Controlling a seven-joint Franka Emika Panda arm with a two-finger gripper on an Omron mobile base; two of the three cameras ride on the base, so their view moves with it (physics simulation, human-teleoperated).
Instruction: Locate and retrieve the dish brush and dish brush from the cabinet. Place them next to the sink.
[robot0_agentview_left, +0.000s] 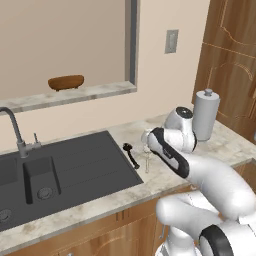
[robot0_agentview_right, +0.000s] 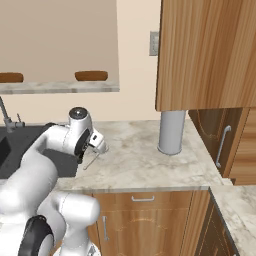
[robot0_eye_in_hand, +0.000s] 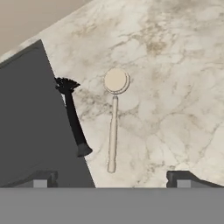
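Two dish brushes lie side by side on the marble counter by the sink's right edge. The black dish brush (robot0_eye_in_hand: 73, 116) (robot0_agentview_left: 131, 154) rests along the rim of the dark grey sink (robot0_eye_in_hand: 30, 122) (robot0_agentview_left: 65, 165), its bristly head on the counter. The pale beige dish brush (robot0_eye_in_hand: 113, 127) (robot0_agentview_left: 147, 161) (robot0_agentview_right: 90, 162) lies just to its right, round head away from me. My gripper (robot0_eye_in_hand: 111, 180) (robot0_agentview_right: 98, 143) hovers above them, open, with nothing between its fingers. The light-brown cabinet (robot0_agentview_right: 207, 55) hangs at the upper right.
A grey cylindrical roll (robot0_agentview_left: 206, 115) (robot0_agentview_right: 171, 131) stands on the counter at the back right. The steel tap (robot0_agentview_left: 12, 127) rises behind the sink. A brown chair back shows beyond the window ledge. Dark tall cupboard (robot0_agentview_left: 230, 65) at the right.
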